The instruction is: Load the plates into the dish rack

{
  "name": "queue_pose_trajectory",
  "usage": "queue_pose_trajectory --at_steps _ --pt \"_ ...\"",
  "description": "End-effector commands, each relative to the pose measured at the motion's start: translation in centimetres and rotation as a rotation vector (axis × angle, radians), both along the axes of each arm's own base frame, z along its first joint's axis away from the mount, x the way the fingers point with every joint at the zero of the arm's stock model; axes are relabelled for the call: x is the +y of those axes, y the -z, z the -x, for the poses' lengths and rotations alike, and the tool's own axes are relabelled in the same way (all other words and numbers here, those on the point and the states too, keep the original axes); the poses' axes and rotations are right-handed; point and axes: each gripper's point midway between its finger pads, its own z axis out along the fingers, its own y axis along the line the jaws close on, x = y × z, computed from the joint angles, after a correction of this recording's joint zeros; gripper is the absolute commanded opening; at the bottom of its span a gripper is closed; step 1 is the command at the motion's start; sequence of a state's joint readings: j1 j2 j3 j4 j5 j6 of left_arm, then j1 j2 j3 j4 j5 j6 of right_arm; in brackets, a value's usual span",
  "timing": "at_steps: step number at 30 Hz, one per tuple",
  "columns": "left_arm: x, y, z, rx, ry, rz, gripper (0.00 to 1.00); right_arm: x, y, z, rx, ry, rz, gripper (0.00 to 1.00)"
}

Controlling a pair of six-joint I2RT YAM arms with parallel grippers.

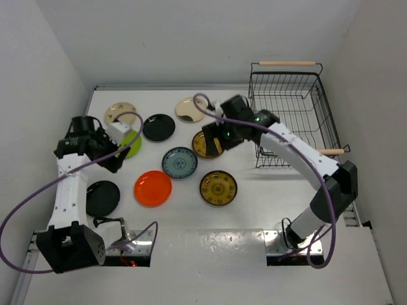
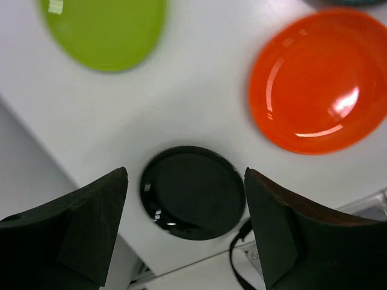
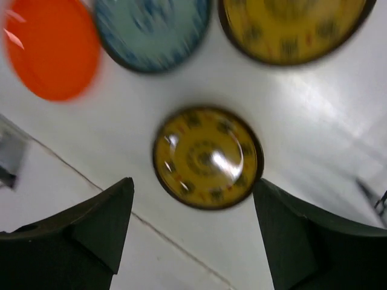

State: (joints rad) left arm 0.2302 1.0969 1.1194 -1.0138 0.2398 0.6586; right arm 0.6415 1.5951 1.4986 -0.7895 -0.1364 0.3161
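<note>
Top: plates (image 1: 152,188) lie flat on table (image 1: 267,203), left of dish rack (image 1: 289,95) at far right; left wrist: left gripper (image 2: 186,175) spread wide above black plate (image 2: 192,192), holding nothing; right wrist: right gripper (image 3: 193,181) likewise spread above brown-gold plate (image 3: 207,158).

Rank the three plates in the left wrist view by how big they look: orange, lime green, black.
1. Glossy orange-red round plate.
2. Lime green round plate, cropped by the frame, so unsure against orange.
3. Shiny black round plate, clearly smallest-looking.
</note>
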Motion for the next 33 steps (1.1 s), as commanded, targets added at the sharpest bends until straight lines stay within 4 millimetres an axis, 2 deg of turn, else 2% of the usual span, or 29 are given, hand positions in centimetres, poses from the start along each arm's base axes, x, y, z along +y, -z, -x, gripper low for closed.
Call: queue_pose_trajectory --at_steps 1,2,3,5,6,8,9,11,13,15,16,19,20,23,26,27,29,30,31,33 --pt "-1.9 2.3 -0.5 -0.029 0.092 0.010 0.83 -3.0 4.5 2.9 0.083 0.072 0.101 0.79" --pt "-1.6 3.0 -0.6 -0.023 0.079 -0.007 0.83 -2.6 5.2 3.5 0.088 0.061 0.094 0.79" --pt "-1.6 3.5 -1.2 -0.034 0.072 -0.013 0.83 -3.1 7.3 4.3 0.118 0.079 0.108 0.77" --pt "-2.1 4.8 -1.4 -0.004 0.072 -0.002 0.83 -3.2 8.6 4.8 0.139 0.116 0.120 0.76" --pt "-2.1 5.2 -1.6 -0.001 0.063 0.004 0.83 -3.7 10.3 5.3 0.166 0.142 0.134 0.76" --pt "-2.7 5.6 -1.8 0.012 0.078 0.003 0.83 -4.6 12.2 6.0 0.190 0.186 0.169 0.76" --pt "-2.5 5.9 -2.2 0.016 0.073 -0.004 0.83 -4.3 12.6 5.7 0.183 0.193 0.153 0.77" --pt "-3.0 6.2 -2.5 0.023 0.083 -0.008 0.84 -5.4 15.1 6.5 0.207 0.235 0.211 0.77" --pt "-3.1 6.5 -2.5 0.037 0.080 -0.010 0.84 -5.6 16.6 6.6 0.194 0.256 0.241 0.77" --pt "-3.3 6.2 -2.7 0.028 0.089 -0.011 0.84 -5.4 17.1 6.1 0.166 0.273 0.241 0.77" --pt "-3.3 6.2 -2.7 0.028 0.089 -0.011 0.84 -5.7 18.2 6.2 0.176 0.289 0.255 0.77" --pt "-3.6 6.2 -2.7 0.028 0.098 -0.011 0.84 -5.7 19.0 5.5 0.155 0.319 0.261 0.76" --pt "-3.6 5.5 -2.9 0.007 0.098 -0.013 0.84 -5.8 19.6 5.5 0.159 0.322 0.271 0.76" --pt "-4.1 5.5 -3.0 0.002 0.137 -0.012 0.84 -5.8 21.2 6.1 0.184 0.298 0.286 0.73" --pt "-4.1 5.1 -3.4 -0.015 0.128 -0.007 0.85 -5.6 22.0 6.6 0.210 0.272 0.279 0.59" --pt "-4.2 4.8 -3.3 -0.022 0.118 -0.001 0.85 -5.5 22.0 6.8 0.208 0.263 0.279 0.48" --pt "-4.2 4.5 -3.3 -0.035 0.118 -0.002 0.85 -6.0 21.7 7.4 0.195 0.266 0.281 0.35" --pt "-4.4 4.9 -3.1 -0.026 0.127 -0.001 0.85 -6.2 21.5 7.3 0.178 0.273 0.284 0.18" --pt "-4.4 4.6 -3.0 -0.036 0.127 -0.002 0.85 -6.7 21.6 7.6 0.177 0.281 0.294 0.09" --pt "-4.3 4.3 -3.0 -0.045 0.122 -0.010 0.85 -7.2 20.5 7.7 0.144 0.273 0.289 0.00"
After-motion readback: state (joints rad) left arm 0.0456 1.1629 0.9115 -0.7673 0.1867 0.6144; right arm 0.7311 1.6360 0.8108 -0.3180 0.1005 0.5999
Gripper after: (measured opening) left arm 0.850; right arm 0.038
